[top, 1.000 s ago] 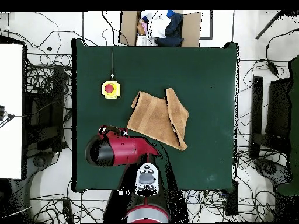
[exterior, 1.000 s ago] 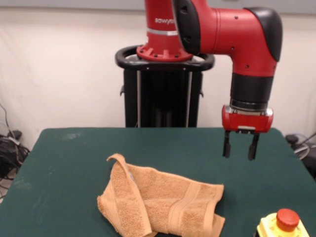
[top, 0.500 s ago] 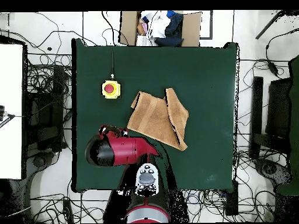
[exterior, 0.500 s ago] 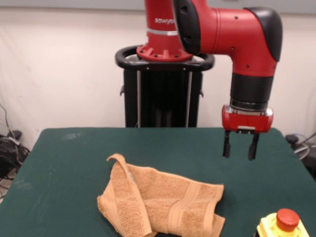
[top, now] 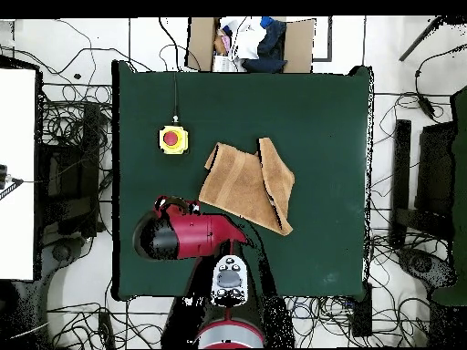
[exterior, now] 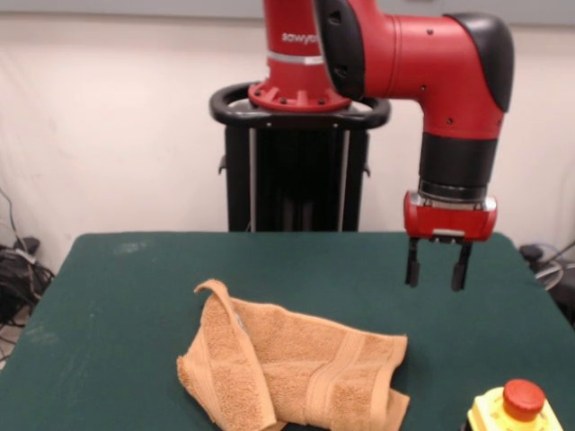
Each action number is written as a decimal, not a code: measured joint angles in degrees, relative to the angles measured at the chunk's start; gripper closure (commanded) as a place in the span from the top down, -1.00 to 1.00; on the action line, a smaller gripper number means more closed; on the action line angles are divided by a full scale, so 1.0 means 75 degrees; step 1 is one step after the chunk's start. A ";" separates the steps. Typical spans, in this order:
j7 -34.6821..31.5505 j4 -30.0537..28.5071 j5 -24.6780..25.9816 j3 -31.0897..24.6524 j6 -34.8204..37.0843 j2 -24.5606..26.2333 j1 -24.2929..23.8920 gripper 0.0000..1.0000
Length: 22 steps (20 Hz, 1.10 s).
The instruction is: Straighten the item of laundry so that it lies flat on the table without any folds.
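White "sawyer" lettering on red arm [exterior: 296,40]

Rough looped terry towel [exterior: 296,373] lies on the matt, felt-like table [exterior: 135,296]; the arm's [exterior: 422,63] shell looks glossy plastic.

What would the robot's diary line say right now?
gripper: open, empty, above table | orange-tan terry-cloth towel: folded, untouched | dark green felt table | yellow box with red button: near towel

One towel [exterior: 296,373], one table [exterior: 135,296], one arm [exterior: 422,63] with one gripper [exterior: 437,267], one yellow button box [exterior: 515,409] with a red button, one cardboard box [top: 251,43] past the table.
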State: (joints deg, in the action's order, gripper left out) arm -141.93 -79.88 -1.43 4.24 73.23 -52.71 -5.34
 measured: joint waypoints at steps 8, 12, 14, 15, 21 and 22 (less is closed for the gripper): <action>0.0000 0.0328 -0.1380 0.0003 0.1438 -0.0339 -0.0133 1.00; 0.0000 0.0382 -0.1703 0.0011 0.1776 -0.0452 -0.0126 1.00; 0.0000 0.0394 -0.1712 0.0027 0.1845 -0.0462 -0.0119 1.00; 0.0000 0.0393 -0.1711 0.0035 0.1873 -0.0453 -0.0118 1.00; 0.0000 0.0374 -0.2200 0.0045 0.1972 -0.0407 -0.0119 1.00; 0.0000 0.0353 -0.2551 0.0044 0.1970 -0.0407 -0.0119 1.00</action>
State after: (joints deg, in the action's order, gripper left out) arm -141.93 -77.24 -20.57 4.58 88.00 -55.77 -6.23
